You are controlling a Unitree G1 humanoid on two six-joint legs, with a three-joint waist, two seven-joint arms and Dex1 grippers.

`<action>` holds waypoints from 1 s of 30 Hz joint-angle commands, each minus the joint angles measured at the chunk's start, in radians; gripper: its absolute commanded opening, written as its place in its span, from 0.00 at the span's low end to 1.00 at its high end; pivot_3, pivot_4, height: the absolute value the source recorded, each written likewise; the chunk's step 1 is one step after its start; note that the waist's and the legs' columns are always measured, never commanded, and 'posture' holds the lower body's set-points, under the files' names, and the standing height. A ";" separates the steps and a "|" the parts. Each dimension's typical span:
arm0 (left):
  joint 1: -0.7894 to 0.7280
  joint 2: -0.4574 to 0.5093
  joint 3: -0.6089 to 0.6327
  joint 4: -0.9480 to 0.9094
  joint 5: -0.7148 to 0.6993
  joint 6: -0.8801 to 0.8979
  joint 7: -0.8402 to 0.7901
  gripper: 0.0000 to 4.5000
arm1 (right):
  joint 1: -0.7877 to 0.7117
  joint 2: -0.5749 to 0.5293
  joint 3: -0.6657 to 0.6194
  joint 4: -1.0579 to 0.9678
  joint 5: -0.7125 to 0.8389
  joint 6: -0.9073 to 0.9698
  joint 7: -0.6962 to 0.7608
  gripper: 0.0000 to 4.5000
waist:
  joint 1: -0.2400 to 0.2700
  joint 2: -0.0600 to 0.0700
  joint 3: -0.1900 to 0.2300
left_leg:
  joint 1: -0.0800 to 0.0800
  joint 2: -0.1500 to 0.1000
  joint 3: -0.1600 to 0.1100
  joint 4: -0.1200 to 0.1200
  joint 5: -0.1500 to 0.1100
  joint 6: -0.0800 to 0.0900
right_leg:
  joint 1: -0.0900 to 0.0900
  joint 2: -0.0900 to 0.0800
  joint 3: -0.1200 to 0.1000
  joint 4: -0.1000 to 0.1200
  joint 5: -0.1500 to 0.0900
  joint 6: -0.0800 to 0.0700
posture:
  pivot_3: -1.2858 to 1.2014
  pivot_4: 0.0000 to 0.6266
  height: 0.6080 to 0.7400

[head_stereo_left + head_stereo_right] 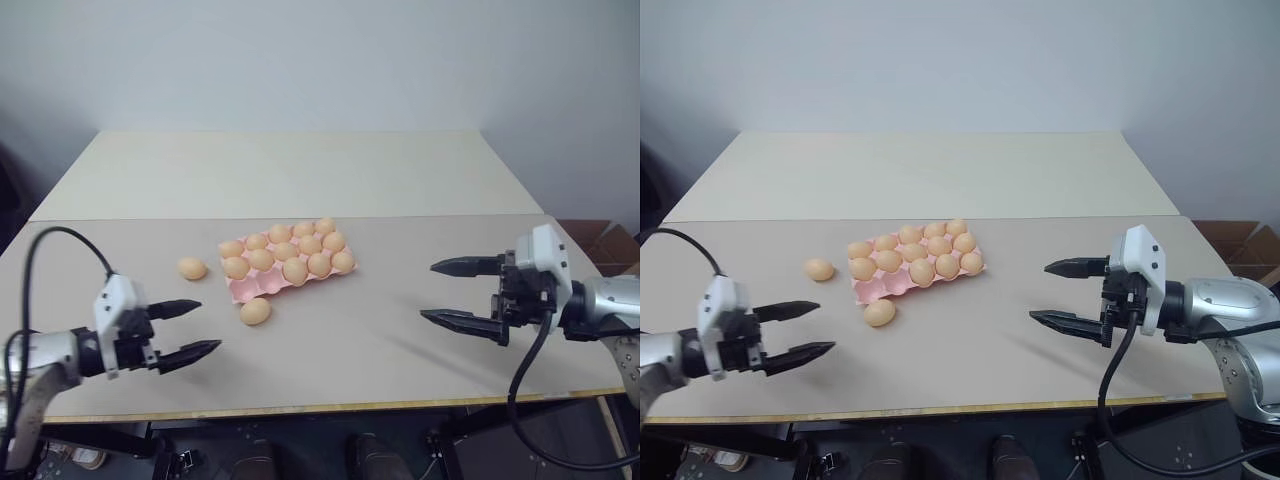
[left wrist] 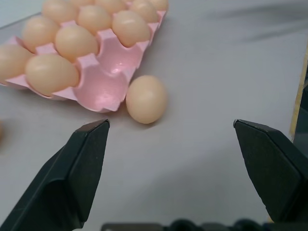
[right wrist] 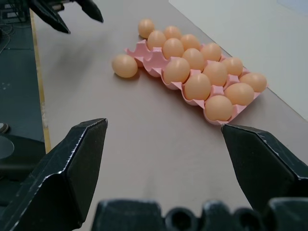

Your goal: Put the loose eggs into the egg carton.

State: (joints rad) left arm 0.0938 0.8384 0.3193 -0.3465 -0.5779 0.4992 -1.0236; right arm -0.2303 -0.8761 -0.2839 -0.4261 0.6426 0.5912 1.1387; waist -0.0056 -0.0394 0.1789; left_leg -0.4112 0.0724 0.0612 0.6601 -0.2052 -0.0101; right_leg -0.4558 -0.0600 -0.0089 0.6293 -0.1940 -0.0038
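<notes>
1. Two loose eggs are left on the bench [image 1: 400, 340]; the rest, as far as I can count roughly a dozen, already sit in the cups of the egg carton [image 1: 243, 291] near the middle of the bench.
2. One loose egg [image 1: 256, 311] lies just beside the carton's near edge, next to its empty cups; the other loose egg [image 1: 192, 268] lies a little apart from the carton on the robot's left.
3. So the task looks mostly done: these two eggs have yet to go in, and at least two cups at the carton's near left corner stand empty to take them.
4. Neither pincer holds anything. The left pincer [image 1: 186, 330] hovers with its fingers spread wide, nearer the robot than both loose eggs. The right pincer [image 1: 452, 292] is likewise spread and empty, well apart from the carton on the robot's right.
5. The left wrist view shows what the head views leave unclear: the bare pink hollows of the empty cups right by the near egg, which sits between that pincer's spread fingers [image 2: 72, 178] in line of sight.
6. The right wrist view shows the carton from its far end, with the filled rows, both loose eggs and the left pincer beyond them.
</notes>
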 commanded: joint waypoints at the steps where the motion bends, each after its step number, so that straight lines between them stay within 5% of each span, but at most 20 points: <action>1: -0.022 -0.025 -0.064 -0.041 0.046 -0.011 0.061 1.00 | -0.011 -0.002 -0.008 -0.039 0.022 -0.015 -0.026 0.99 | 0.000 0.000 0.000 | 0.000 0.000 0.000 0.000 0.000 0.000 | 0.000 0.000 0.000 0.000 0.000 0.000 | 0.52 0.24 1.00; 26: -0.163 -0.313 -0.307 0.078 0.278 -0.048 0.363 1.00 | 0.001 -0.017 -0.033 -0.106 0.070 -0.018 -0.104 0.99 | 0.015 -0.002 -0.001 | 0.001 -0.002 0.000 0.001 0.000 0.000 | 0.001 0.000 0.002 0.000 0.004 0.006 | 0.52 0.24 1.00; 30: -0.165 -0.316 -0.302 0.085 0.277 -0.043 0.374 0.80 | 0.003 -0.019 -0.034 -0.107 0.070 -0.018 -0.102 1.00 | 0.015 -0.002 -0.001 | 0.001 -0.002 0.000 0.001 0.000 0.000 | 0.001 0.000 0.002 0.001 0.004 0.006 | 0.52 0.24 1.00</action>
State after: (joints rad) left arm -0.0649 0.5232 0.0166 -0.2410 -0.3018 0.4599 -0.6529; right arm -0.2179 -0.8781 -0.2878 -0.5072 0.6909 0.5914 1.0381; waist 0.0094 -0.0413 0.1775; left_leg -0.4101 0.0706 0.0609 0.6606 -0.2051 -0.0099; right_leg -0.4544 -0.0600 -0.0069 0.6299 -0.1901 0.0023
